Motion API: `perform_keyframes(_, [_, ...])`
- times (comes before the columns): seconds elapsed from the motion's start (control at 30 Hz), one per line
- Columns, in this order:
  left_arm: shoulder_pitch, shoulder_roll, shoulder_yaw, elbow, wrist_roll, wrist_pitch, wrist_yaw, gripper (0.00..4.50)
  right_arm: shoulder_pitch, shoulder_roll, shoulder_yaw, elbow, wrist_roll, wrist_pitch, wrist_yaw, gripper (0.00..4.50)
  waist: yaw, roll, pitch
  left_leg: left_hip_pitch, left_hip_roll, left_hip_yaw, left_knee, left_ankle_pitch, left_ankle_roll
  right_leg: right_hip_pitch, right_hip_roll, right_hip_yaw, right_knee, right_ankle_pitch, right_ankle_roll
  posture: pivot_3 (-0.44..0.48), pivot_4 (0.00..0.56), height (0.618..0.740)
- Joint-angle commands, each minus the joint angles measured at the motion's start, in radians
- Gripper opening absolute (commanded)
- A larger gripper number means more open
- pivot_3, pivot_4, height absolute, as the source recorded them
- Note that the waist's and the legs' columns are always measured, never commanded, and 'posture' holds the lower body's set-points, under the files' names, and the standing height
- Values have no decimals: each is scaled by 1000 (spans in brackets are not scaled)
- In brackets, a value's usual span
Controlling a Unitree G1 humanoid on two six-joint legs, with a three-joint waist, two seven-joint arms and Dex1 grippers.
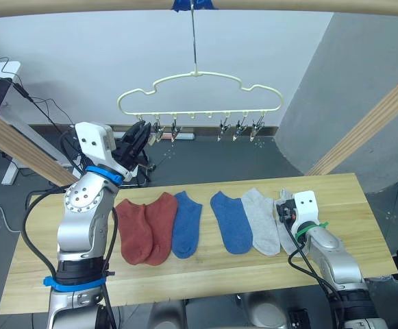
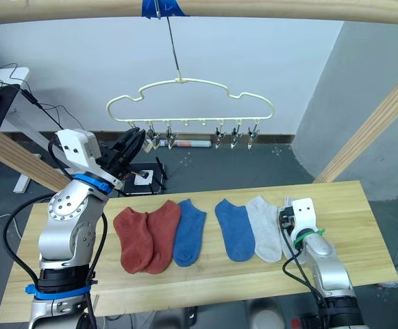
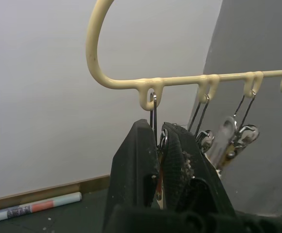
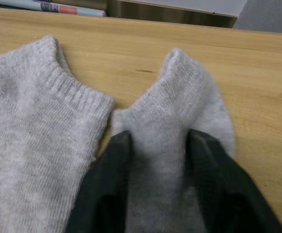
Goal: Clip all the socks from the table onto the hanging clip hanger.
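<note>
The cream clip hanger hangs from a rail above the table's far edge. My left gripper is raised to its leftmost metal clip and is shut on that clip. On the table lie two rust-red socks, two blue socks and a grey sock in a row. A second grey sock lies at the right end, bunched between the fingers of my right gripper, which rests low on the table and is closing on it.
The wooden rail with blue tape crosses overhead. Slanted posts rise at both ends of the table. Other metal clips hang along the hanger. Cables and a desk stand at the far left.
</note>
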Motion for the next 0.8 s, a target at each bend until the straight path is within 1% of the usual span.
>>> perform_keyframes(0.03, [11,41,35,-72,-71,55,-34,109,46,-18,-27,22,-7,29,-1,376,0,0,0,0,0,0,0,0,0,0,0,0,0,0,0,-240,328,733])
perform_keyframes(0.07, [11,49,41,-77,-88,75,-39,109,48,-19,-31,19,-7,27,-1,62,0,0,0,0,0,0,0,0,0,0,0,0,0,0,0,-240,328,733])
perform_keyframes(0.1, [11,58,44,-83,-107,96,-48,109,50,-22,-32,14,-7,24,2,0,0,0,0,0,0,0,0,0,0,0,0,0,0,0,0,-240,328,733])
perform_keyframes(0.23, [3,87,56,-115,-187,187,-67,109,64,-64,1,-69,-30,-20,49,0,1,0,0,0,0,0,0,0,0,0,0,0,0,0,0,-235,329,733])
perform_keyframes(0.3, [-2,104,80,-136,-260,264,-69,109,60,-147,72,-224,-60,-52,149,0,-1,2,2,0,0,0,0,0,0,0,0,0,0,0,0,-230,331,733])
perform_keyframes(0.37, [-9,118,102,-149,-314,322,-66,109,41,-211,132,-344,-76,-68,228,0,-6,4,5,-1,0,1,0,0,0,-1,0,1,0,0,1,-230,331,733])
perform_keyframes(0.43, [-21,125,124,-154,-371,377,-52,109,0,-238,183,-433,-65,-37,287,0,-10,4,6,0,0,2,0,0,0,-1,1,2,0,0,1,-233,332,733])
perform_keyframes(0.57, [-30,136,145,-163,-437,445,-39,109,-61,-235,244,-520,-46,43,340,0,-3,4,6,0,2,-1,0,0,0,-1,5,-1,1,0,1,-234,333,733])
perform_keyframes(0.63, [-33,141,148,-170,-462,468,-34,109,-123,-213,304,-544,-50,77,365,0,0,3,7,-1,2,-2,0,0,0,-1,4,-1,1,0,0,-233,335,733])
perform_keyframes(0.8, [-37,132,153,-185,-500,500,-4,109,-275,-151,416,-485,-100,80,391,0,0,3,7,-2,1,0,0,0,0,-2,-1,0,-1,1,1,-233,336,733])
